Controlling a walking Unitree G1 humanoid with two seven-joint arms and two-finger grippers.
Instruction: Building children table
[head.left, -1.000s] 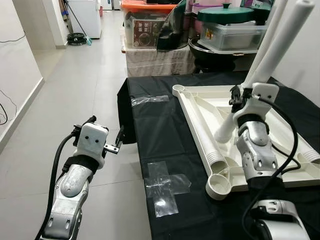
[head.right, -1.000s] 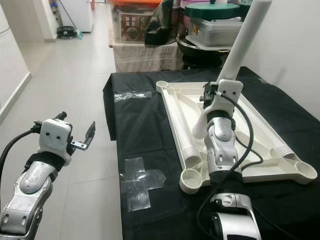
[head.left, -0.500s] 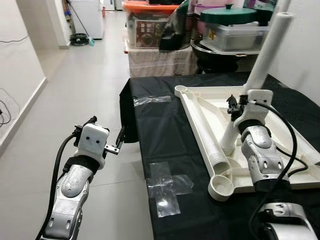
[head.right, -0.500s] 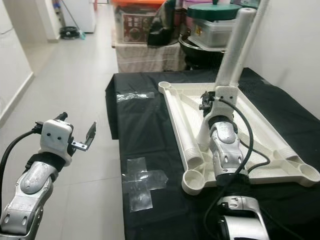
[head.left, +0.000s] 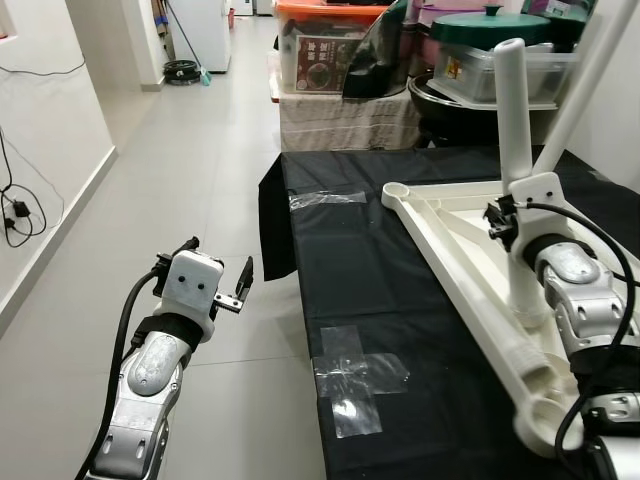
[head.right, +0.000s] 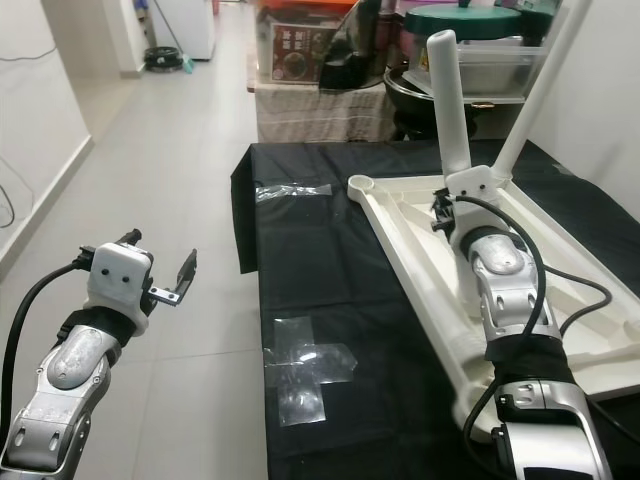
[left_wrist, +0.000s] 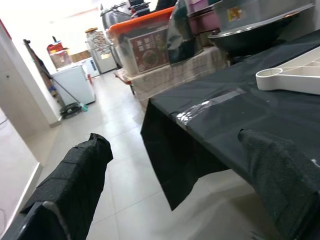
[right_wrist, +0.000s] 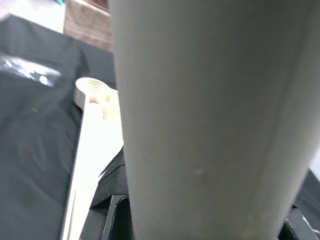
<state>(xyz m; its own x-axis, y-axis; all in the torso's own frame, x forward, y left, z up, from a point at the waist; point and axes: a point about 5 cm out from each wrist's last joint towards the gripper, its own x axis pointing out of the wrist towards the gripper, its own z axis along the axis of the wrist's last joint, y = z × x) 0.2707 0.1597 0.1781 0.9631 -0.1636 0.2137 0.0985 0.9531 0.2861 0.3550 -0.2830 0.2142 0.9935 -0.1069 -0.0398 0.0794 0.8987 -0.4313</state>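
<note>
An upturned white children's table top (head.left: 447, 262) lies on a table draped in black cloth (head.left: 360, 280). My right gripper (head.left: 503, 216) is shut on a white table leg (head.left: 513, 110) and holds it almost upright over the table top's inner side. In the right wrist view the leg (right_wrist: 200, 125) is close up, with a black finger pad (right_wrist: 114, 202) against it and a corner socket (right_wrist: 90, 86) beyond. A second white leg (head.left: 588, 82) slants up at the far right. My left gripper (head.left: 240, 286) hovers open over the floor, left of the table, holding nothing.
Clear tape patches (head.left: 355, 375) stick to the cloth near the left edge. Behind the table stand stacked storage boxes (head.left: 330, 50) and a green-lidded pot (head.left: 490, 25). Tiled floor (head.left: 180, 180) spreads out to the left, bounded by a wall with cables (head.left: 15, 205).
The right gripper has swung the leg from a slant toward the upper right to almost upright. The camera has turned left, so the table sits further right. The left arm has held still.
</note>
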